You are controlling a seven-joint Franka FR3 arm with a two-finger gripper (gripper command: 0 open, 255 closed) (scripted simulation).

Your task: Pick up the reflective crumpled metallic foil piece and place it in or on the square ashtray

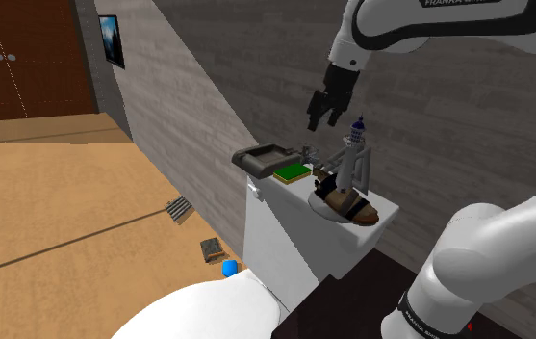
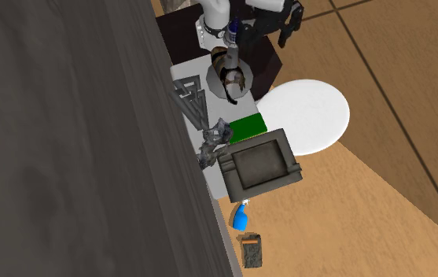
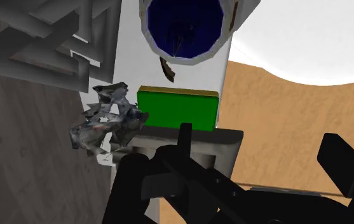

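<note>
The crumpled silvery foil piece (image 1: 306, 151) (image 2: 213, 140) (image 3: 105, 121) lies on the white toilet tank lid (image 1: 280, 236) against the wall. It sits just beside the dark square ashtray (image 1: 264, 157) (image 2: 260, 164) (image 3: 194, 135), which stands at the lid's far end. My black gripper (image 1: 323, 111) (image 2: 289, 17) (image 3: 245, 172) hangs open above the lid, a short way over the foil, with nothing between its fingers. In the wrist view the ashtray's rim lies just ahead of the fingers and the foil is off to one side of it.
A flat green block (image 1: 293, 173) (image 2: 247, 127) (image 3: 178, 108) lies next to the ashtray. Farther along are a grey metal frame (image 1: 352, 164) (image 2: 192, 102), a blue-topped model lighthouse and a sandal (image 1: 347, 204) (image 2: 230, 79). The toilet bowl lid (image 2: 307, 114) is below, and a blue object (image 2: 241, 216) lies on the floor.
</note>
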